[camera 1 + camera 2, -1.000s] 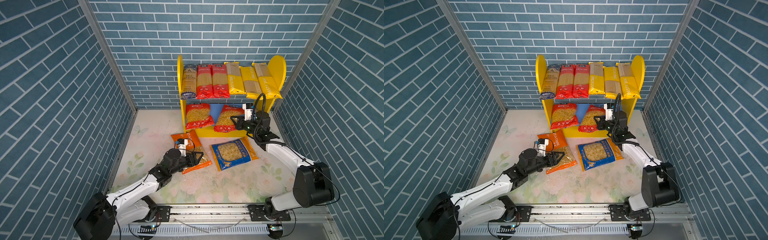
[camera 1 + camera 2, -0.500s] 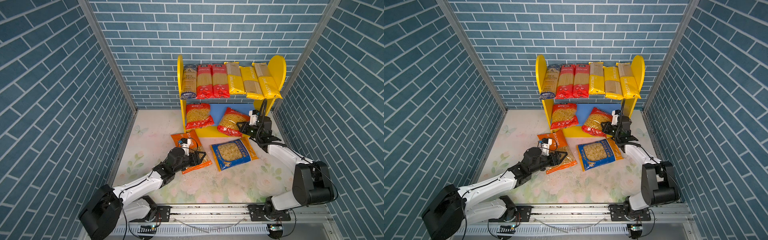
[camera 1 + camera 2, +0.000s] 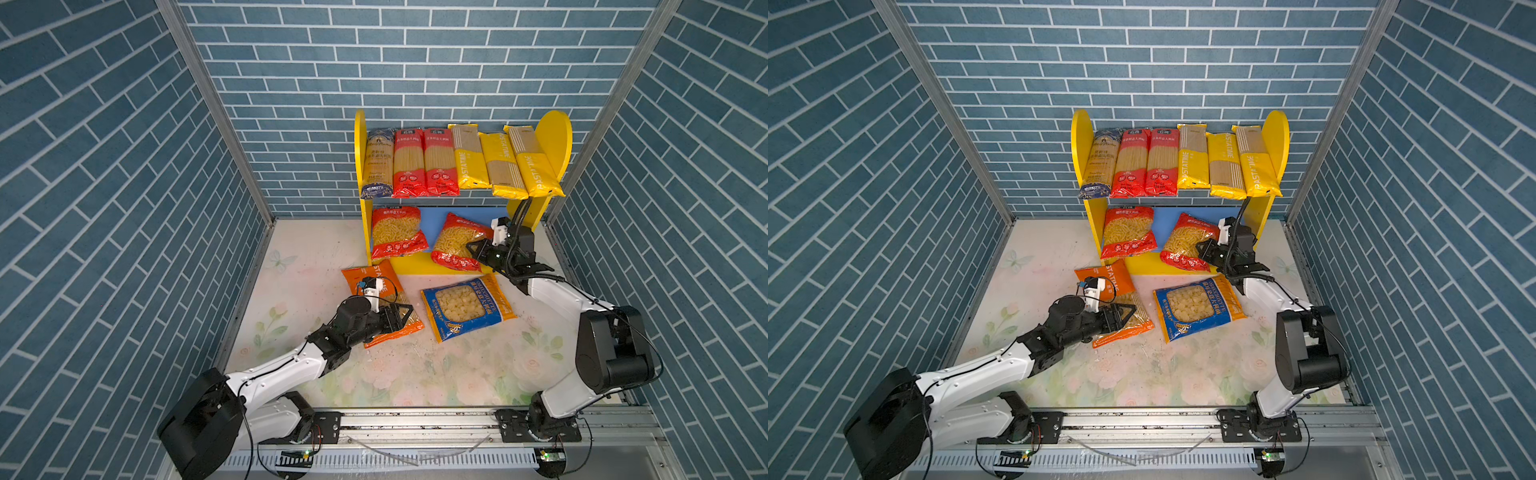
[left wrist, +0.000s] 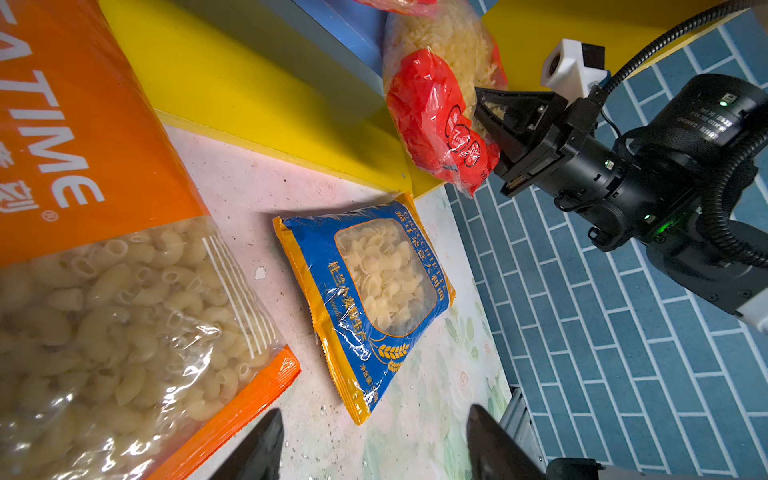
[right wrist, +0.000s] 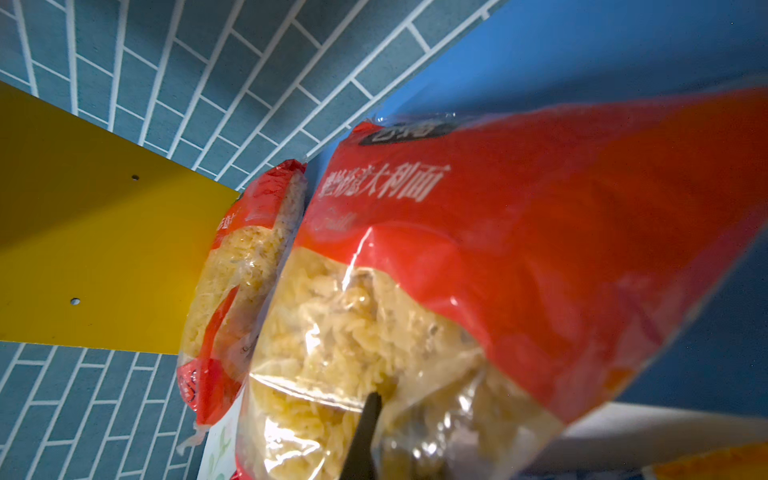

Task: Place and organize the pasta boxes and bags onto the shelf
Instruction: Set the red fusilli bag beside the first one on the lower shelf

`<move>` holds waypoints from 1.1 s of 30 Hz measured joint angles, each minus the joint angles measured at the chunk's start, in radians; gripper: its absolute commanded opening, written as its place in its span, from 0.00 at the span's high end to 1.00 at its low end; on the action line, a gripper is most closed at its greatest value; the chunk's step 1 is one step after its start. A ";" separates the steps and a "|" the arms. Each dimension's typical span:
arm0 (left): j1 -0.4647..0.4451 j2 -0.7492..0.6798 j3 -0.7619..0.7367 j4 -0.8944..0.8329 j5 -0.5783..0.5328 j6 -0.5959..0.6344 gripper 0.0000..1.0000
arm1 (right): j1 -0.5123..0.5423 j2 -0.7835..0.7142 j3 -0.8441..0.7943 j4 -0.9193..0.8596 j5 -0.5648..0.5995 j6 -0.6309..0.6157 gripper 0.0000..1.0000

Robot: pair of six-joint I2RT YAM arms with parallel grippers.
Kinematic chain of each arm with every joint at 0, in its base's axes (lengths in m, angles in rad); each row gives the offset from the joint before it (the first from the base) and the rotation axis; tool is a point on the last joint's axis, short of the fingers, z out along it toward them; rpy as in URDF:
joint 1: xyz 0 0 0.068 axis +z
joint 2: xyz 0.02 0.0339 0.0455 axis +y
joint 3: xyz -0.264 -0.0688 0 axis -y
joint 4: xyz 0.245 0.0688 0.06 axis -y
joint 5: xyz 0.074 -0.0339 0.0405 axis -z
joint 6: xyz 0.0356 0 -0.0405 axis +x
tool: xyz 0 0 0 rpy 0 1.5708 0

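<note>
Orange pasta bag (image 3: 356,275) lies flat on the surface (image 3: 309,266), nearest the rail, with the left claw (image 3: 404,319) spread wide and empty just over its clear end. Just beside it a blue-yellow bag (image 3: 465,307) also lies flat. Beyond them the right claw (image 3: 473,249) is clamped on a red bag (image 3: 455,239), tilted at the front of the shelf (image 3: 555,137), lower tier, near a second red bag (image 3: 397,232). Up top, six spaghetti packs (image 3: 436,162) sit in a row.
</note>
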 measured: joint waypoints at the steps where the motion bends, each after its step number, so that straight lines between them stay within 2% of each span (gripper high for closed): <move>1: 0.000 0.000 0.000 0.000 -0.001 0.000 0.30 | 0.007 0.003 0.006 0.000 0.000 0.001 1.00; 6: -0.002 0.000 0.000 0.000 -0.003 0.000 0.30 | 0.043 0.045 0.066 -0.018 0.000 0.024 0.99; 9: -0.003 0.000 0.000 0.000 -0.004 0.000 0.30 | 0.058 0.071 0.105 -0.031 0.000 0.027 0.83; 18: -0.004 -0.023 0.000 -0.001 -0.011 0.000 0.30 | 0.071 0.075 0.115 -0.038 0.029 0.053 0.55; 26: -0.012 0.032 0.024 -0.002 -0.006 0.019 0.29 | 0.073 -0.021 0.035 -0.048 0.054 0.069 0.42; 33: -0.028 0.074 0.069 0.003 -0.003 0.041 0.29 | 0.074 -0.113 -0.037 -0.068 0.094 0.084 0.37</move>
